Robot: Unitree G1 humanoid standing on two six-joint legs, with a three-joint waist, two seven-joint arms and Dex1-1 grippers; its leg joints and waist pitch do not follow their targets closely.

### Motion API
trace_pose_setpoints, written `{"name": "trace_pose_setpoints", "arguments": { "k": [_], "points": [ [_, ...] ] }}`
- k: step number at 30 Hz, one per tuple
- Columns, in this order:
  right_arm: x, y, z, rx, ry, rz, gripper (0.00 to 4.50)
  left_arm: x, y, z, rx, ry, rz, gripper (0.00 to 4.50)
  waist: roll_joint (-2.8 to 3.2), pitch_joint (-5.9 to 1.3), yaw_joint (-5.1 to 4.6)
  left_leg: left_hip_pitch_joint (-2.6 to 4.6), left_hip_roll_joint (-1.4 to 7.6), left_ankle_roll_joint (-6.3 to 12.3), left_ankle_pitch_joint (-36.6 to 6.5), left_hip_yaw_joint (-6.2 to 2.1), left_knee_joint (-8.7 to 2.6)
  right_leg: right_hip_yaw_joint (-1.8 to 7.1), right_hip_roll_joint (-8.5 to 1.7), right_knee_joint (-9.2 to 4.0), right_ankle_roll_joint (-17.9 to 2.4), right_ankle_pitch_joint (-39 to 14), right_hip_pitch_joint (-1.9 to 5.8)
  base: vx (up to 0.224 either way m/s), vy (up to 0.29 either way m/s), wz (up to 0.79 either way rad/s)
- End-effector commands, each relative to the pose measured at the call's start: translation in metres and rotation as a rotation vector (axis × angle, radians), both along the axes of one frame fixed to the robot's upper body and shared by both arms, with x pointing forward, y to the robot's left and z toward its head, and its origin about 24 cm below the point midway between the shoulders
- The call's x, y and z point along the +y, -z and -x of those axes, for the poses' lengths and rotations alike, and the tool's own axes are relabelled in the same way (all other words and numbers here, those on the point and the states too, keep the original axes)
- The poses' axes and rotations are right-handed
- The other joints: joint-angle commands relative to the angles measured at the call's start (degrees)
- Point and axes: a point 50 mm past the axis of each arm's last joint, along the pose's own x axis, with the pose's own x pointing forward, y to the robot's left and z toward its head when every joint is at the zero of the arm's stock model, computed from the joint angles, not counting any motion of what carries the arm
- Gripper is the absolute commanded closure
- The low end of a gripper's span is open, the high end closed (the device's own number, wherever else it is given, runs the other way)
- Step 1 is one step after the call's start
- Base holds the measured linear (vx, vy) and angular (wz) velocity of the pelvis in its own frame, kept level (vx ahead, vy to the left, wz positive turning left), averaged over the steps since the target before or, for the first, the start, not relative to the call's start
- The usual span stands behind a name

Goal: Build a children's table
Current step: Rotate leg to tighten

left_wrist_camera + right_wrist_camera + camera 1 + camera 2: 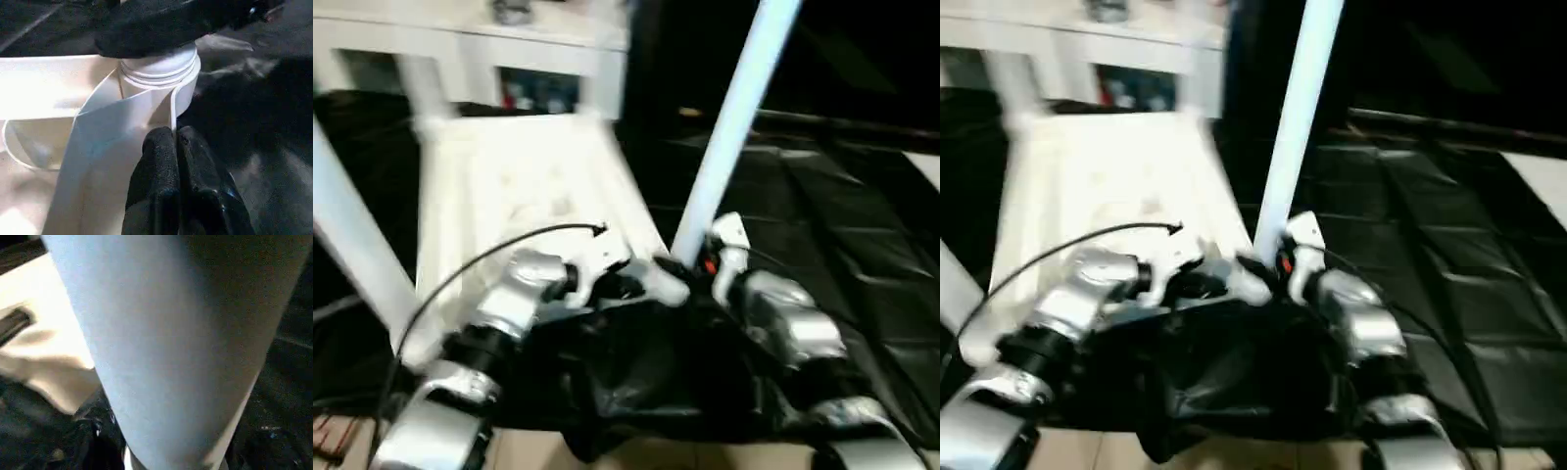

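Note:
The white tabletop lies upside down on the black-draped work table. A long white leg rises tilted from its near right corner socket. My left gripper is shut on the thin rim of the tabletop just beside that socket. My right gripper is closed around the base of the leg, and one black finger lies across the leg right above the socket. The leg stands very close in the right wrist view. Other legs stand at the near left and far corners.
Black drape covers the work table to the right. A white shelf unit stands behind the tabletop. A black cable arcs over my left forearm. The table's front edge and tan floor lie below my arms.

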Motion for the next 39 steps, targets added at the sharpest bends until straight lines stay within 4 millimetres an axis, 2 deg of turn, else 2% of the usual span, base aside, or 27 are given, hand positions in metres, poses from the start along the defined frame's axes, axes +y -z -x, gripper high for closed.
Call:
{"name": "trace_pose_setpoints", "arguments": {
  "k": [1, 2, 3, 5, 6, 8, 9, 10, 12, 14, 15, 16, 17, 18, 19, 20, 21, 22, 23, 24, 25, 27, 28, 29, 32, 35, 39],
  "points": [
    [0.025, 0.033, 0.013, 0.169, 0.030, 0.054, 2.44, -0.044, -0.003, 0.015, 0.008, 0.096, 0.114, 4.50, 0.13, -2.11, 0.20, -0.54, -1.29, -0.36, -23.2, 0.57, -4.09, 0.49, -1.19, -5.71, -5.2, -33.1, 1.43, 0.000, 0.000, 0.00],
    [0.028, 0.033, 0.012, 0.160, 0.030, 0.058, 2.44, -0.048, -0.003, 0.017, 0.009, 0.101, 0.119, 4.50, 0.25, -2.01, -0.19, -0.57, -1.33, -0.51, -24.1, 0.48, -4.14, 0.37, -1.09, -5.84, -5.0, -33.5, 1.34, 0.000, 0.000, 0.00],
    [0.031, 0.031, 0.013, 0.146, 0.001, 0.047, 2.12, -0.053, -0.002, 0.019, 0.009, 0.114, 0.126, 4.50, 0.25, -2.11, -0.33, -0.31, -1.35, -0.28, -25.0, 0.54, -4.04, 0.33, -0.91, -5.99, -4.9, -33.2, 1.22, 0.000, 0.000, 0.00],
    [0.031, 0.028, 0.011, 0.138, 0.004, 0.022, 1.80, -0.055, -0.002, 0.019, 0.008, 0.123, 0.126, 4.50, 0.25, -2.17, -0.49, -0.28, -1.31, 0.34, -25.5, 0.60, -4.09, 0.41, -0.78, -5.97, -5.4, -31.2, 1.24, 0.000, 0.000, 0.00],
    [0.030, 0.026, 0.008, 0.127, 0.011, 0.010, 1.78, -0.056, -0.003, 0.019, 0.000, 0.125, 0.122, 4.50, 0.49, -2.25, -0.48, -0.34, -1.22, 0.45, -25.4, 0.61, -4.16, 0.51, -0.79, -5.82, -6.2, -29.4, 1.28, 0.000, 0.000, 0.00],
    [0.024, 0.021, 0.005, 0.082, -0.012, 0.044, 1.46, -0.054, -0.004, 0.017, -0.015, 0.126, 0.108, 4.50, 0.40, -2.42, -0.46, -0.54, -1.13, 0.72, -24.1, 0.72, -4.24, 0.63, -0.68, -5.40, -7.4, -25.6, 1.60, 0.000, 0.000, 0.00],
    [0.022, 0.019, 0.005, 0.054, -0.034, 0.068, 1.46, -0.053, -0.005, 0.016, -0.020, 0.129, 0.104, 4.50, 0.60, -2.40, -0.37, -0.62, -1.13, 0.87, -23.6, 0.83, -4.29, 0.68, -0.62, -5.27, -8.0, -24.0, 1.75, 0.000, 0.000, 0.00],
    [0.016, 0.015, 0.005, 0.014, -0.069, 0.087, 1.38, -0.051, -0.005, 0.015, -0.024, 0.133, 0.101, 4.50, 0.51, -2.47, -0.35, -0.53, -1.10, 1.05, -23.2, 0.99, -4.15, 0.76, -0.58, -5.20, -8.5, -22.7, 1.71, 0.000, 0.000, 0.00],
    [0.005, 0.009, 0.008, -0.032, -0.116, 0.097, 1.38, -0.048, -0.006, 0.014, -0.026, 0.130, 0.099, 4.50, 0.33, -2.52, 0.09, -0.68, -1.06, 1.77, -21.7, 1.17, -4.08, 0.83, -0.61, -5.02, -9.1, -20.6, 2.10, 0.000, 0.000, 0.00],
    [-0.016, 0.001, 0.017, -0.065, -0.208, 0.067, 1.38, -0.043, -0.005, 0.012, -0.033, 0.125, 0.086, 4.50, 0.11, -2.68, 1.13, -0.44, -1.01, 3.03, -18.8, 1.57, -3.72, 1.09, -0.75, -4.85, -9.6, -18.3, 2.20, 0.000, 0.000, 0.00],
    [-0.016, 0.001, 0.017, -0.065, -0.208, 0.067, 1.38, -0.043, -0.005, 0.012, -0.033, 0.125, 0.086, 4.50, 0.13, -2.77, 1.54, -0.19, -0.98, 3.60, -17.8, 1.76, -3.60, 1.19, -0.63, -4.87, -9.9, -16.4, 2.26, 0.051, -0.018, 0.13],
    [-0.034, -0.005, 0.026, -0.068, -0.265, 0.041, 1.38, -0.039, -0.004, 0.011, -0.033, 0.125, 0.082, 4.50, 0.21, -2.86, 1.94, -0.08, -0.85, 4.40, -15.8, 1.97, -3.46, 1.32, -0.61, -4.36, -11.5, -12.3, 2.19, 0.051, -0.018, 0.13],
    [-0.053, -0.011, 0.036, -0.055, -0.316, 0.010, 1.38, -0.036, -0.004, 0.010, -0.034, 0.134, 0.080, 4.50, 0.30, -2.87, 2.40, -0.10, -0.89, 5.03, -14.7, 2.05, -3.45, 1.29, -0.49, -4.34, -11.6, -10.7, 2.54, 0.059, -0.017, 0.15],
    [-0.071, -0.017, 0.044, -0.033, -0.347, -0.019, 1.38, -0.033, -0.004, 0.010, -0.029, 0.145, 0.082, 4.50, 0.04, -2.88, 3.54, 0.52, -0.67, 6.69, -13.1, 2.31, -3.10, 1.43, -0.23, -3.99, -12.5, -6.7, 2.58, 0.055, -0.003, 0.15],
    [-0.072, -0.018, 0.045, -0.032, -0.349, -0.021, 1.38, -0.032, -0.004, 0.010, -0.029, 0.145, 0.082, 4.50, 0.16, -3.06, 3.93, 0.08, -0.70, 7.97, -10.6, 2.36, -2.99, 1.45, -0.21, -3.32, -14.0, -2.5, 2.92, 0.055, -0.003, 0.15],
    [-0.086, -0.023, 0.050, -0.014, -0.354, -0.043, 1.38, -0.029, -0.003, 0.009, -0.028, 0.152, 0.077, 4.50, 0.11, -3.25, 3.79, -0.89, -0.95, 8.20, -7.8, 2.07, -2.97, 1.21, -0.42, -2.76, -14.4, -0.3, 3.53, 0.000, 0.000, 0.00],
    [-0.086, -0.023, 0.050, -0.014, -0.354, -0.043, 1.38, -0.029, -0.003, 0.009, -0.028, 0.152, 0.077, 4.50, 0.11, -3.29, 4.03, -0.64, -0.94, 8.13, -7.4, 2.12, -2.93, 1.16, -0.47, -2.85, -14.4, -0.1, 3.45, 0.000, 0.000, 0.00],
    [-0.104, -0.029, 0.053, -0.006, -0.321, -0.065, 1.38, -0.027, -0.004, 0.010, -0.024, 0.191, 0.083, 4.50, 0.54, -3.24, 3.76, -0.57, -0.96, 8.16, -7.9, 2.10, -2.82, 1.14, -0.48, -2.89, -15.0, -0.2, 3.39, 0.000, 0.000, 0.00],
    [-0.107, -0.030, 0.053, -0.006, -0.314, -0.068, 1.38, -0.026, -0.004, 0.010, -0.022, 0.198, 0.083, 4.50, 0.34, -3.26, 3.82, -0.51, -0.91, 8.02, -9.0, 2.15, -2.77, 1.10, -0.57, -3.01, -15.1, -1.6, 3.40, 0.000, 0.000, 0.00],
    [-0.115, -0.033, 0.055, -0.005, -0.298, -0.074, 1.38, -0.025, -0.004, 0.011, -0.015, 0.213, 0.085, 4.50, 0.29, -3.12, 3.75, -0.66, -0.93, 7.79, -9.7, 2.11, -2.87, 1.08, -0.64, -3.14, -14.8, -3.0, 3.40, 0.000, 0.000, 0.00],
    [-0.130, -0.036, 0.058, 0.003, -0.250, -0.076, 1.38, -0.023, -0.004, 0.013, -0.014, 0.274, 0.091, 4.50, 0.77, -3.00, 3.74, -0.57, -0.92, 6.95, -11.4, 1.99, -3.05, 1.02, -0.79, -3.53, -14.1, -6.6, 3.29, 0.000, 0.000, 0.00],
    [-0.137, -0.038, 0.060, -0.001, -0.218, -0.073, 1.38, -0.022, -0.004, 0.016, -0.012, 0.330, 0.089, 4.50, 0.44, -2.94, 3.73, -0.50, -0.95, 5.84, -12.8, 2.00, -3.08, 1.02, -0.86, -3.96, -13.1, -10.3, 3.22, 0.000, 0.000, 0.00],
    [-0.147, -0.038, 0.061, -0.006, -0.149, -0.074, 1.38, -0.021, -0.004, 0.021, 0.005, 0.413, 0.092, 4.50, 0.46, -2.89, 3.77, -0.51, -1.00, 5.25, -12.9, 2.00, -3.15, 1.04, -0.83, -4.09, -12.4, -11.8, 3.16, 0.000, 0.000, 0.00],
    [-0.147, -0.038, 0.061, -0.006, -0.149, -0.074, 1.38, -0.021, -0.004, 0.021, 0.005, 0.413, 0.092, 4.50, 0.54, -2.84, 3.85, -0.40, -0.99, 5.01, -13.1, 2.03, -3.17, 1.07, -0.87, -4.18, -12.2, -12.6, 3.01, 0.000, 0.000, 0.00],
    [-0.155, -0.039, 0.060, -0.013, -0.065, -0.099, 1.38, -0.020, -0.004, 0.025, 0.024, 0.474, 0.100, 4.50, 0.68, -2.94, 3.83, -0.37, -0.86, 4.24, -12.6, 1.95, -3.20, 1.01, -0.80, -3.88, -12.2, -11.7, 2.98, 0.000, 0.000, 0.00],
    [-0.162, -0.034, 0.055, -0.020, 0.100, -0.119, 1.38, -0.018, -0.004, 0.032, 0.059, 0.551, 0.108, 4.50, 0.73, -3.05, 4.02, -0.31, -0.87, 3.63, -11.2, 1.97, -3.14, 1.05, -0.80, -3.49, -13.0, -9.3, 3.00, 0.000, 0.000, 0.00],
    [-0.153, -0.021, 0.054, 0.008, 0.156, -0.083, 1.38, -0.017, -0.004, 0.037, 0.075, 0.589, 0.131, 4.50, 0.77, -3.10, 4.35, -0.39, -0.95, 3.77, -9.7, 2.04, -3.08, 1.05, -0.80, -3.09, -13.4, -6.6, 3.16, 0.000, 0.000, 0.00]
  ]
}}
